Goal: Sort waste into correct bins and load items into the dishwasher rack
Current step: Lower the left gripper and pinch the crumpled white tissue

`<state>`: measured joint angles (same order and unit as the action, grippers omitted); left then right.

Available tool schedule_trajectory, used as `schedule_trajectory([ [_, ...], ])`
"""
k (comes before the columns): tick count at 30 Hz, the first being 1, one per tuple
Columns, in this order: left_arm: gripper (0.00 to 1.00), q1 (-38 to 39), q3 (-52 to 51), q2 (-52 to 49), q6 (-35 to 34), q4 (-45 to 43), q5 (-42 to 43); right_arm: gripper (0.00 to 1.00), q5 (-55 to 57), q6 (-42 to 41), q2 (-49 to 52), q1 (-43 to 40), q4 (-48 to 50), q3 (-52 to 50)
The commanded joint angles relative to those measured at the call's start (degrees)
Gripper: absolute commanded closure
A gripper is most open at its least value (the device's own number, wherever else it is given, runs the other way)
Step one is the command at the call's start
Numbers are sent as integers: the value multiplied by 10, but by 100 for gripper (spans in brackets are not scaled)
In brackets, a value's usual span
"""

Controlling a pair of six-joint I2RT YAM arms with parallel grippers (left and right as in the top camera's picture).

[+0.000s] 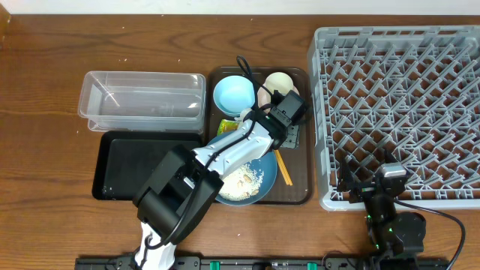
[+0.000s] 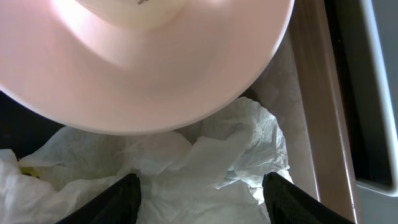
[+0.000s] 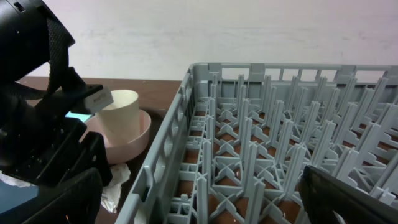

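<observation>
My left gripper (image 1: 288, 107) hangs low over the brown serving tray (image 1: 300, 193), just in front of the pink bowl (image 1: 279, 84) that holds the cream cup (image 3: 119, 112). In the left wrist view its jaws stand open astride the crumpled white napkin (image 2: 205, 158), with the bowl's rim (image 2: 143, 62) close ahead. The light-blue bowl (image 1: 234, 94), a yellow-green wrapper (image 1: 227, 126), the dark-blue plate (image 1: 264, 186) with rice (image 1: 241, 182) and the chopsticks (image 1: 283, 169) share that tray. My right gripper (image 1: 367, 176) is open and empty at the grey rack's (image 1: 401, 112) front-left corner.
The clear tub (image 1: 142, 101) and the shallow black tray (image 1: 139, 166) lie left of the serving tray, one behind the other. In the right wrist view the rack's wall (image 3: 168, 162) separates my right gripper (image 3: 205, 205) from the left arm (image 3: 37, 124).
</observation>
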<state>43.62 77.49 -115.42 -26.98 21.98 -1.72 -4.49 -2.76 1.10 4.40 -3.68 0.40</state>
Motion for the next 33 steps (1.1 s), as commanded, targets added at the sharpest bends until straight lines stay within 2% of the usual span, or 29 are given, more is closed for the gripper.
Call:
schedule_trajectory([
  [1, 34, 1, 3, -14, 1, 1, -4, 1, -2, 0, -1, 0, -2, -1],
  [4, 34, 1, 3, -14, 1, -1, -4, 1, -2, 0, -1, 0, -2, -1],
  [17, 47, 3, 3, -14, 1, -5, -4, 1, -2, 0, -1, 0, -2, -1],
  [30, 46, 8, 3, -14, -16, -5, -4, 1, -2, 0, -1, 0, -2, -1],
  [33, 46, 8, 3, -14, -39, -5, -4, 1, -2, 0, -1, 0, -2, -1],
])
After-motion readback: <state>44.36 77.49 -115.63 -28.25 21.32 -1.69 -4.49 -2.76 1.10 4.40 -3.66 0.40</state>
